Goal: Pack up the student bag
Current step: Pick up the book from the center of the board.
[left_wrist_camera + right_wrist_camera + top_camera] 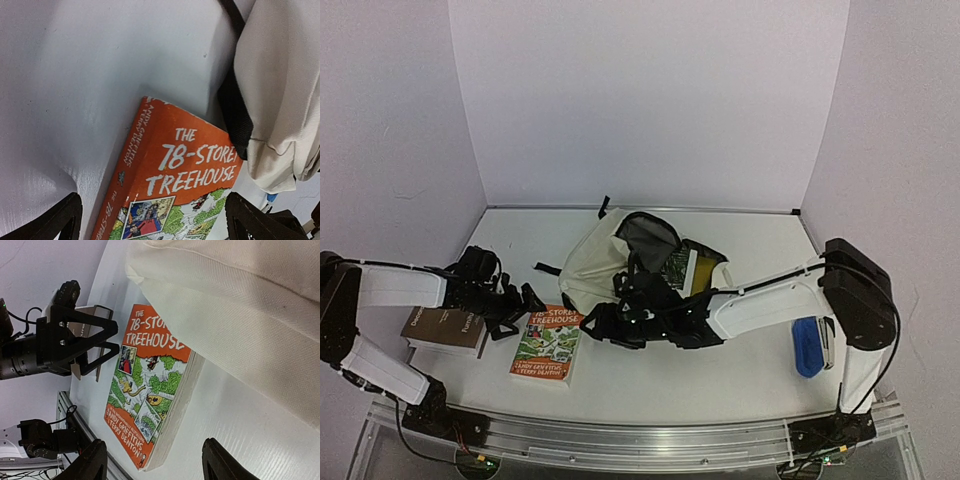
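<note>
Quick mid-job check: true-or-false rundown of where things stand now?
1. The orange paperback book lies on the white table, outside the cream canvas backpack. True.
2. The left hand is shut on that book. False: it is open and empty.
3. The backpack is zipped shut. False: its top gapes open.
4. A blue object lies at the table's right side. True.
5. The brown book is in the backpack. False: it lies on the table's left side.

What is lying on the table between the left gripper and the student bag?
The title end of the orange book, "The 78-Storey Treehouse"; the right wrist view shows it best.
</note>
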You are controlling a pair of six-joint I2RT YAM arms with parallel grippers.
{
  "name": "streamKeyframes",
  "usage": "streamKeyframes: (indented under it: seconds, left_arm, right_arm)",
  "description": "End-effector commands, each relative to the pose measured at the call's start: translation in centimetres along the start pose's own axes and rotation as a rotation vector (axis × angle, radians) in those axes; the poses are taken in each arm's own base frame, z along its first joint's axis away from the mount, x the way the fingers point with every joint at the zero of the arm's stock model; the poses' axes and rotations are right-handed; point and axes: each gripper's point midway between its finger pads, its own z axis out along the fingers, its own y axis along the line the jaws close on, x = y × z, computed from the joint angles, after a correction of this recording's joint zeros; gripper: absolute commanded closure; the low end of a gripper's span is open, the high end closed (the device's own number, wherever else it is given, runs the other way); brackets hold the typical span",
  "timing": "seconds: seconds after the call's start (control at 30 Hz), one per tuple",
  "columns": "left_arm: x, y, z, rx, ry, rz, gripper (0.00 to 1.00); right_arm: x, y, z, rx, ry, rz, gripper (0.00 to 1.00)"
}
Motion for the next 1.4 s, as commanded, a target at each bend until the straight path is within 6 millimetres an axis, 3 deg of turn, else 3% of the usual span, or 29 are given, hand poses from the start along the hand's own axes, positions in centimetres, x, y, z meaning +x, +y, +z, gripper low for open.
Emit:
streamKeyframes:
  seconds: [0.0,0.27,0.5,0.7,0.97,1.37]
  left_arm:
    - [0.0,-0.1,0.7,0.015,0.019,0.011,0.00]
    - [0.9,-0.4,1.2,0.051,0.065,0.014,0.10]
    - [3.0,-1.2,1.5,0.093,0.126,0.009,0.41]
    - [4.7,-1.6,1.4,0.094,0.162,0.003,0.55]
    - [6.6,-3.6,2.0,0.100,0.206,0.055,0.63]
    - [7.0,-3.8,2.2,0.106,0.205,0.050,0.66]
  right_arm:
    - [0.4,0.9,2.3,-0.037,0.032,0.010,0.37]
    - [1.8,-0.9,5.2,-0.006,0.077,0.011,0.37]
    - [2.4,-1.6,6.2,0.007,0.092,0.012,0.38]
    - [3.2,-2.4,6.5,0.013,0.118,0.011,0.43]
    - [3.9,-1.4,7.2,-0.048,0.156,0.002,0.60]
    - [4.1,1.8,6.2,-0.258,0.166,0.068,0.67]
